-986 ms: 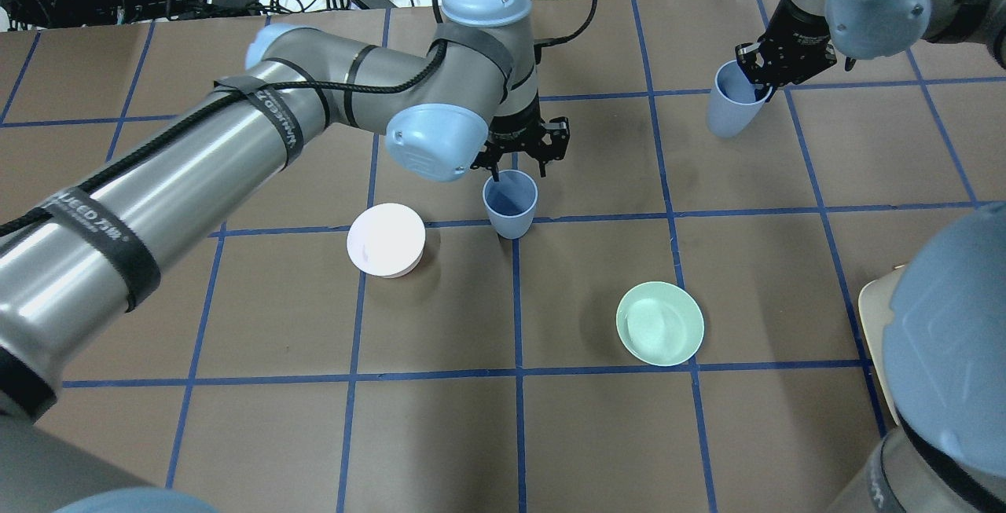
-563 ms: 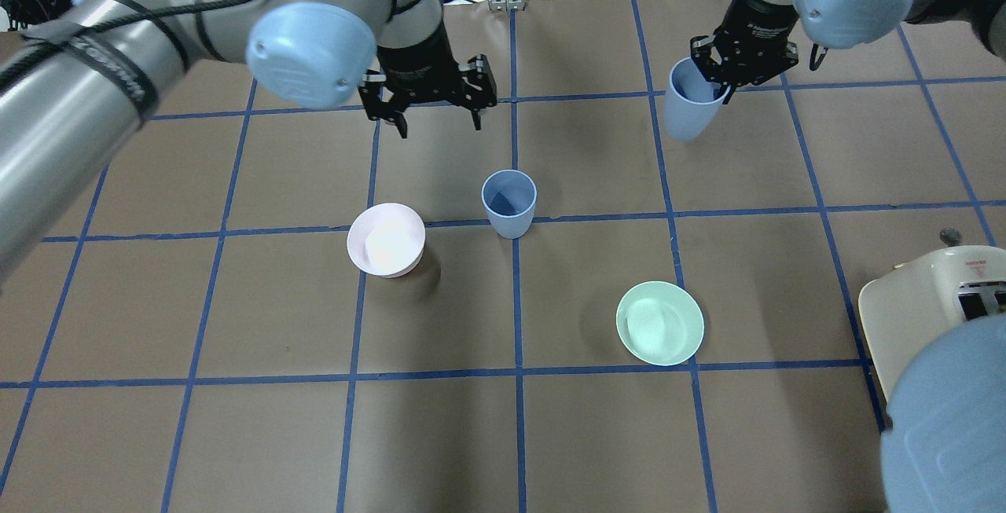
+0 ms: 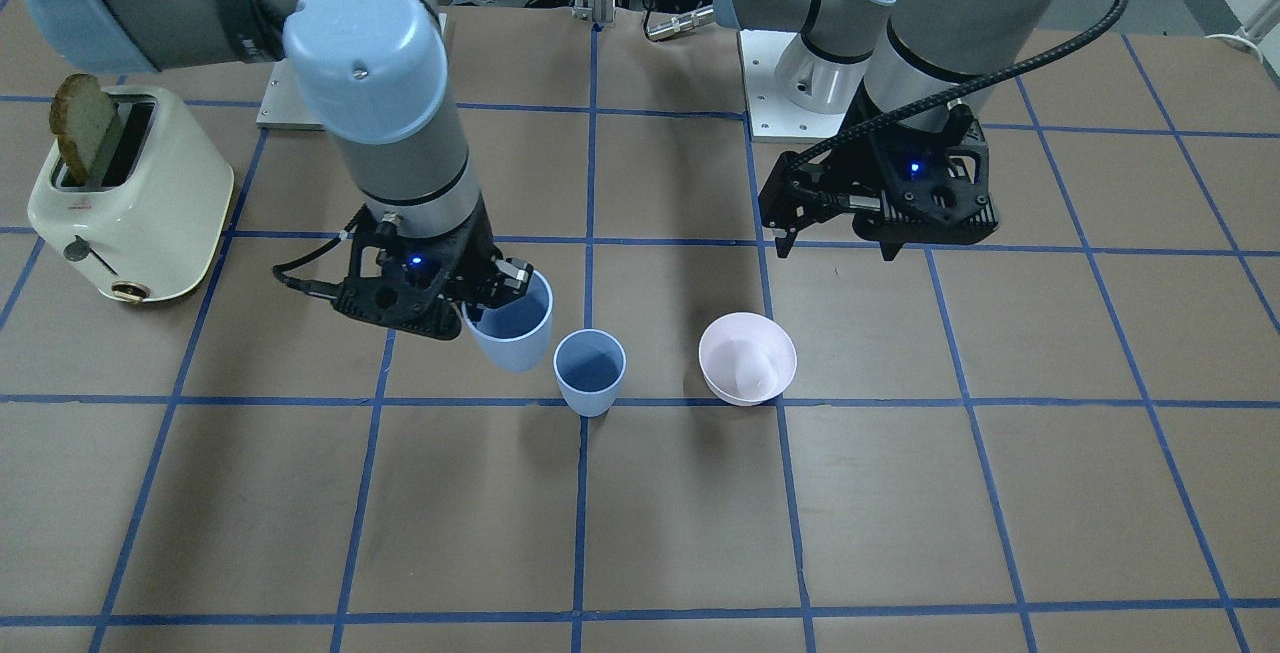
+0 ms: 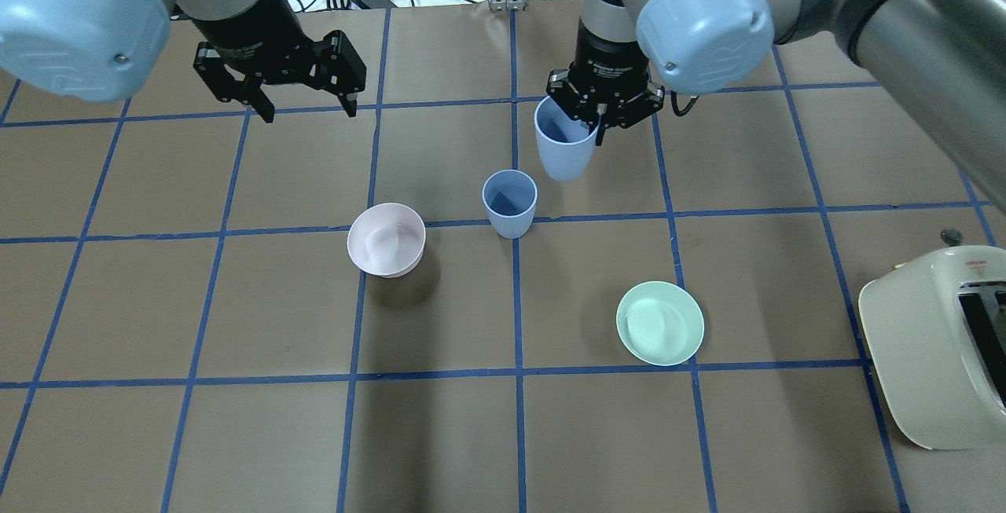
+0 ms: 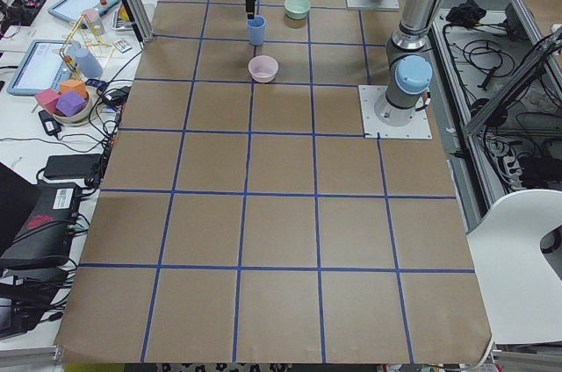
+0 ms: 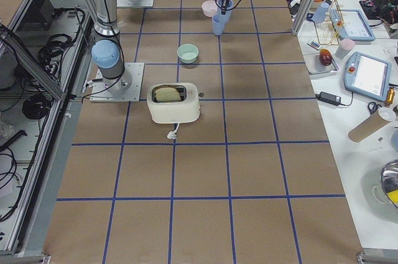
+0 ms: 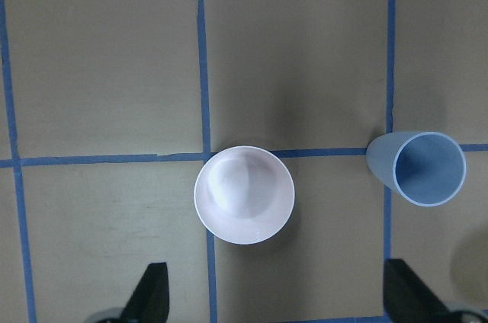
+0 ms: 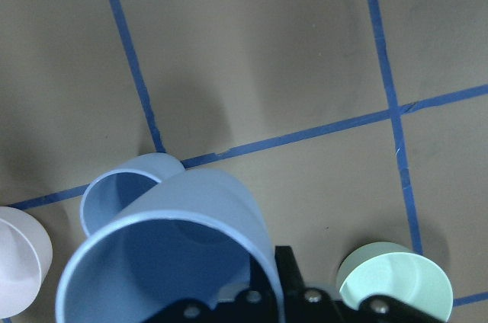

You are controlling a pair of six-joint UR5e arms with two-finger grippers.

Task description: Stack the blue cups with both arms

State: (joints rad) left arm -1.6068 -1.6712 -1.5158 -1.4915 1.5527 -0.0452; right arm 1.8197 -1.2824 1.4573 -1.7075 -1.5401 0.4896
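One blue cup stands upright near the table's middle; it also shows in the front view and the left wrist view. My right gripper is shut on the rim of the second blue cup. It holds that cup tilted in the air, just behind and to the right of the standing one. In the right wrist view the held cup overlaps the standing cup. My left gripper is open and empty, raised over the back left, with its fingers spread wide.
A pale pink bowl sits left of the standing cup. A mint-green bowl sits front right. A cream toaster with a bread slice stands at the right edge. Cables and clutter lie beyond the far edge.
My left gripper let go of the standing cup, rose and pulled back to the left. My right arm carried its cup leftward from the far right to beside the standing cup.
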